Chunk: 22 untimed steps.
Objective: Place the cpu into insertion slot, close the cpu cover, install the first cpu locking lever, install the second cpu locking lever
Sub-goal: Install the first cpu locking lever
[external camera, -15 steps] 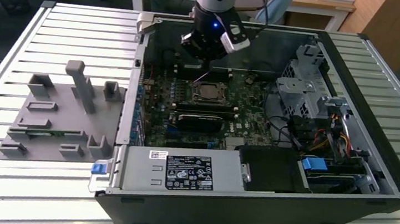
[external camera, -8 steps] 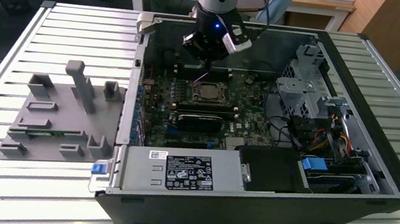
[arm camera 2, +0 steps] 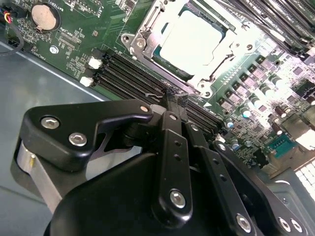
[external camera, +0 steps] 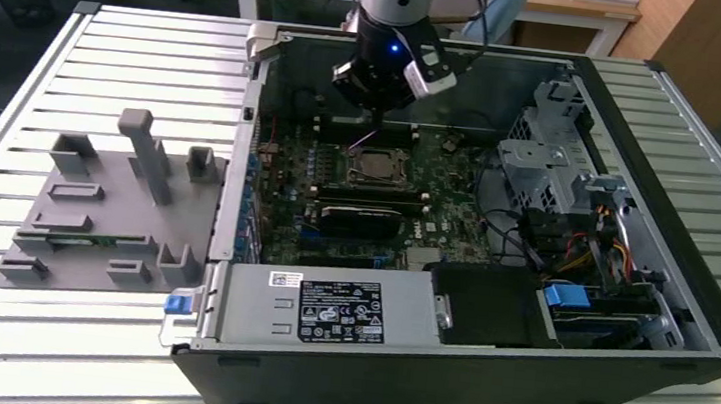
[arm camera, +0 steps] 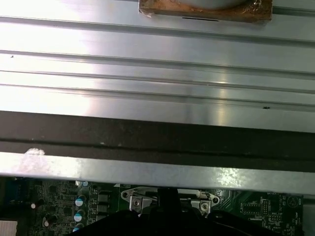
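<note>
The gripper (arm camera 2: 175,100) is hovering with its fingertips drawn together at the edge of the insertion slot (external camera: 351,168). I cannot tell whether a thin lever is pinched between them. The cpu (arm camera 2: 193,42) is sitting in the slot, and the cpu cover (arm camera 2: 146,37) is lying flat around it. Judging by this, 1 locking lever is being worked. Doing it well is meaning pressing straight down, then sweeping it sideways under its catch, without scraping the memory slots (arm camera 2: 128,69) just beside.

Grey fixture (external camera: 104,225) sits beside the open computer case (external camera: 449,387).
</note>
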### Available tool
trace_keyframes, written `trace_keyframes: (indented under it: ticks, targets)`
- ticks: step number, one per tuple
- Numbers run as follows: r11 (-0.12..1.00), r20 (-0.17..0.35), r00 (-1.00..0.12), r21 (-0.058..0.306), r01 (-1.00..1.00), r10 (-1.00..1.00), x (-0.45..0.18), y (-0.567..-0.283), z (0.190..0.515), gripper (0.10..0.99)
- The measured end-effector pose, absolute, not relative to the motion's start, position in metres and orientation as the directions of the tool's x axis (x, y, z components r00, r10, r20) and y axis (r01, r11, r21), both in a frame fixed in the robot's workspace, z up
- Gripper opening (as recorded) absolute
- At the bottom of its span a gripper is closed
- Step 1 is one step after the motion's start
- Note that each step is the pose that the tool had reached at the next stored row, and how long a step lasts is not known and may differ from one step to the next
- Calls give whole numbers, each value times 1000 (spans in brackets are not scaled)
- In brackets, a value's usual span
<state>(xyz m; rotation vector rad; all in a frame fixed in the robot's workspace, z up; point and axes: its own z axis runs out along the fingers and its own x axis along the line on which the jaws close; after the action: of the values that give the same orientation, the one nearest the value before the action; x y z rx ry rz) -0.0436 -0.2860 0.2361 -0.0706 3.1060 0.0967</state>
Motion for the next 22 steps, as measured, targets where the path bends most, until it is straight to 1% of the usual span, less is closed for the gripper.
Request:
trace_keyframes:
  ticks: [22]
  targets:
    - [997,-34,-998,61,-46,-44,-33,-284,228,106]
